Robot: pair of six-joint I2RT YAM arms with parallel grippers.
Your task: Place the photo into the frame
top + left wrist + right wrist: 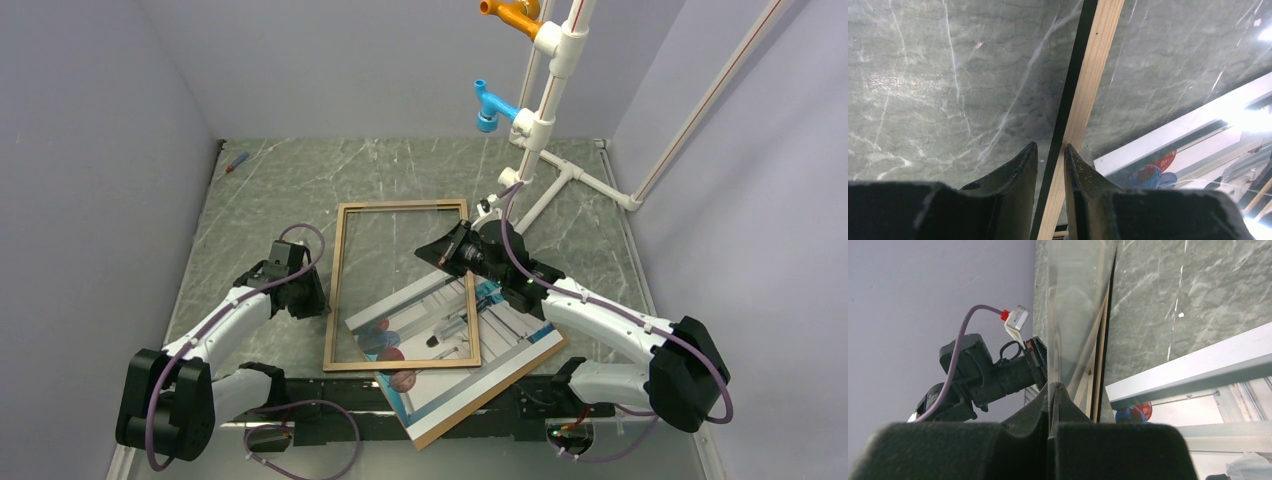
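Observation:
The frame point(400, 207) of light wood lies mid-table, its near rail resting over the photo point(505, 335). The photo sits tilted on a brown backing board point(500, 393). My left gripper point(320, 300) straddles the frame's left rail point(1093, 75), and the jaws are part open in the left wrist view point(1051, 145). My right gripper point(437, 252) is high above the frame's opening. In the right wrist view it point(1054, 385) is shut on the edge of a clear sheet point(1073, 300), which stands up from the jaws. The photo's red and blue spheres point(1133, 412) show beside it.
A white pipe stand point(545, 120) with orange and blue fittings rises at the back right, its feet on the table. A small red-and-blue tool point(236, 161) lies at the far left corner. Grey walls close in on three sides.

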